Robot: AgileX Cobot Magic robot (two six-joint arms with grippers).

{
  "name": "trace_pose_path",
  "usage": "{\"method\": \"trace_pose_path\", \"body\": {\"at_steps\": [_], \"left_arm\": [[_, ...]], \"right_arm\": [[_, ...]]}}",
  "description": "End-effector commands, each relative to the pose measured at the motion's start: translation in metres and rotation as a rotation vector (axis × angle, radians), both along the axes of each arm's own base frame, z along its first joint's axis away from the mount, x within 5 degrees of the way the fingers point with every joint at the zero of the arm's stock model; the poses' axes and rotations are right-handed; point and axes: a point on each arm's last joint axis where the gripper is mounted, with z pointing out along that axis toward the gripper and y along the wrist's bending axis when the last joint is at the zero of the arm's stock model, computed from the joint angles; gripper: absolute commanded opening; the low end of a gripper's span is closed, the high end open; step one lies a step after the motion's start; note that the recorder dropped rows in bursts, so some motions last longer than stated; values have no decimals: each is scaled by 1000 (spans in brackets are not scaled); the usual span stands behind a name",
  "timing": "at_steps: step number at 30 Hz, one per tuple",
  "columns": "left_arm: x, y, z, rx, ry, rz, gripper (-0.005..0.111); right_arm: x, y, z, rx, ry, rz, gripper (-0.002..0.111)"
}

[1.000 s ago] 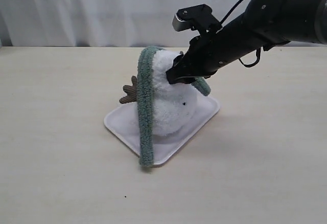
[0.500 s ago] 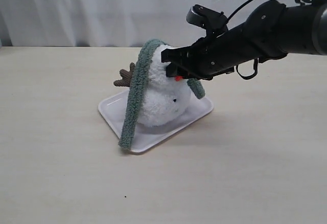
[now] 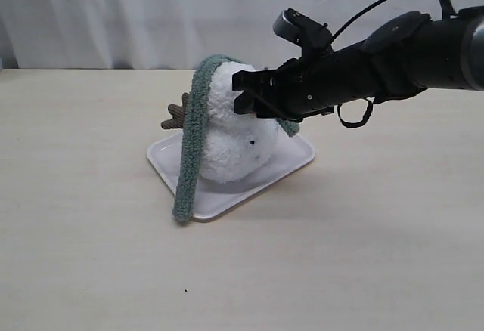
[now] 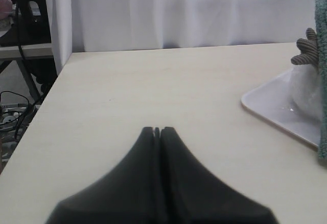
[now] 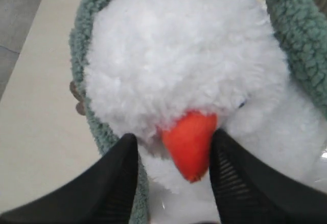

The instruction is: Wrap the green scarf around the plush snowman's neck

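Note:
The plush snowman stands on a white tray. Its head leans toward the left of the exterior view. The green scarf drapes over the top of the head; one long end hangs down past the tray's front edge, and a shorter end lies behind the right arm. My right gripper is open against the face. In the right wrist view its fingers straddle the orange nose, with the scarf ringing the head. My left gripper is shut and empty, off to the tray's left.
A brown twig arm sticks out at the snowman's back left, and shows as the twig arm above the tray corner in the left wrist view. Beige tabletop surrounds the tray; a white curtain hangs behind.
My right gripper has shifted slightly leftward onto the snowman's face. Snowman and tray have slid and turned to the left, and the scarf's hanging end has swung with them.

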Motion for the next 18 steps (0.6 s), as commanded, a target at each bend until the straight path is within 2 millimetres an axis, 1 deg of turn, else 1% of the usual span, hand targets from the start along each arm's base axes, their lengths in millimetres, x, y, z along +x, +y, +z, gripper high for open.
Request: {"method": "trace_pose_path", "body": {"at_steps": [1, 3, 5, 7, 10, 14, 16, 18], "left_arm": [[0, 0, 0, -5, -13, 0, 0], [0, 0, 0, -5, -13, 0, 0], [0, 0, 0, -5, -13, 0, 0], [0, 0, 0, -5, -13, 0, 0], [0, 0, 0, -5, -13, 0, 0], [0, 0, 0, -5, -13, 0, 0], [0, 0, 0, -5, -13, 0, 0], [0, 0, 0, -5, -13, 0, 0]], "right_arm": [[-3, -3, -6, -116, -41, 97, 54], [-5, -4, -6, -150, -46, 135, 62], [-8, -5, -1, -185, -65, 178, 65], [-12, -7, 7, -218, -92, 208, 65], [-18, -14, 27, -260, -148, 212, 65], [-30, -27, 50, -400, -211, 249, 65], [-40, -33, 57, -471, -193, 303, 65], [-51, -37, 58, -492, -152, 354, 65]]}}
